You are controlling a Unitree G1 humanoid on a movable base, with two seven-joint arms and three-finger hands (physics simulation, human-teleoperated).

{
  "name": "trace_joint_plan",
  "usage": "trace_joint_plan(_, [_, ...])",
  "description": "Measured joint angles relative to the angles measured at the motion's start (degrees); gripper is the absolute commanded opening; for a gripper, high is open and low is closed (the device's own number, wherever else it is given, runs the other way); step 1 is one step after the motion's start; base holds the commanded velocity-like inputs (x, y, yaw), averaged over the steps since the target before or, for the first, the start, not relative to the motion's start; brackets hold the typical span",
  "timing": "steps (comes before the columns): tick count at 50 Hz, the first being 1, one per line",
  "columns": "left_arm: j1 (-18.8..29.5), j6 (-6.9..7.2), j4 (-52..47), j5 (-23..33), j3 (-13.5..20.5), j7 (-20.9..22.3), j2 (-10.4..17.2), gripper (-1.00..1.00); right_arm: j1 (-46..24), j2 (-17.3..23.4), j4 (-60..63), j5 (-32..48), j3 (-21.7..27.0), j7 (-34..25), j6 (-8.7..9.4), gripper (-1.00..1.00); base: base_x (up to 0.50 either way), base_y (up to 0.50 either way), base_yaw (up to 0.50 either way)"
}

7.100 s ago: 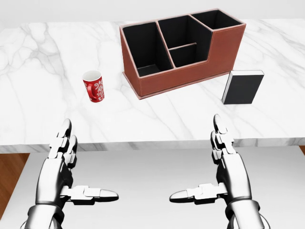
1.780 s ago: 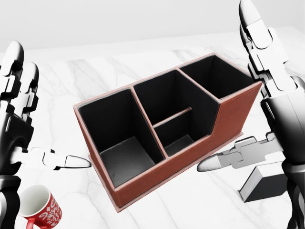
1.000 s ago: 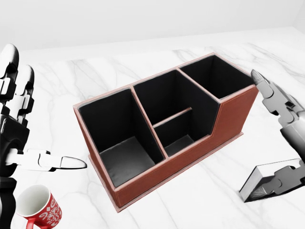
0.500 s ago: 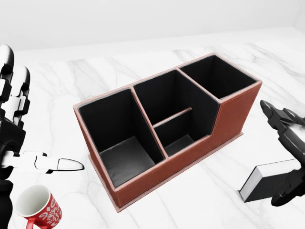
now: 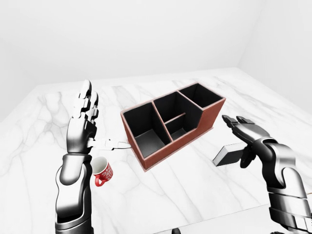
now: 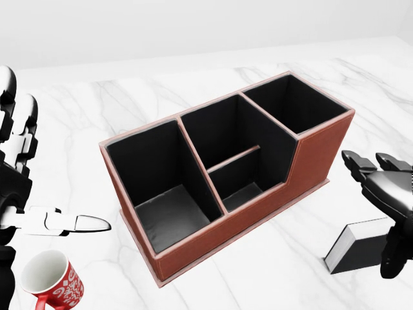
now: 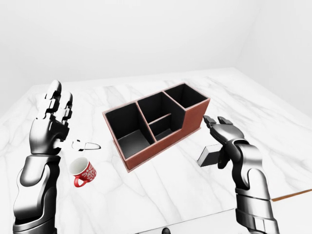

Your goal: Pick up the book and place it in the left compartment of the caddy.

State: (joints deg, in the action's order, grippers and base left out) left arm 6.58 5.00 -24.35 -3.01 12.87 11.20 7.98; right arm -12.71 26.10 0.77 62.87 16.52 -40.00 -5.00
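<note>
Here the book [image 6: 364, 248] stood upright on the marble table [image 6: 271, 278], at about four o'clock from the caddy [image 6: 219, 174] in the head view and just beside its lower right corner. The right hand [image 5: 242, 136] was held over it with fingers spread; whether the thumb touched the cover could not be told, and no grip was closed. The reach-and-grasp step was judged to be in hand. A closing of the fingers round the book's edges was called for next, then a lift toward ten o'clock to the empty left compartment. The left hand [image 5: 85, 119] was held upright and spread, idle, above the mug [image 5: 102, 171].
</note>
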Motion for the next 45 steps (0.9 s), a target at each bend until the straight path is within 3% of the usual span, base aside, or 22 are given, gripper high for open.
trace_joint_plan(20, [-0.2, 0.00, 1.0, -0.3, 0.3, 0.0, 0.1, 1.00, -8.7, 0.4, -15.2, 3.7, -5.7, 0.4, 0.00, 1.00, 0.00, 0.00, 0.00])
trace_joint_plan(45, [-0.7, 0.00, 2.2, -0.7, 1.2, -0.3, 0.4, 1.00, -11.7, 1.0, -27.7, 7.7, -9.3, 4.7, 0.00, 1.00, 0.00, 0.00, 0.00])
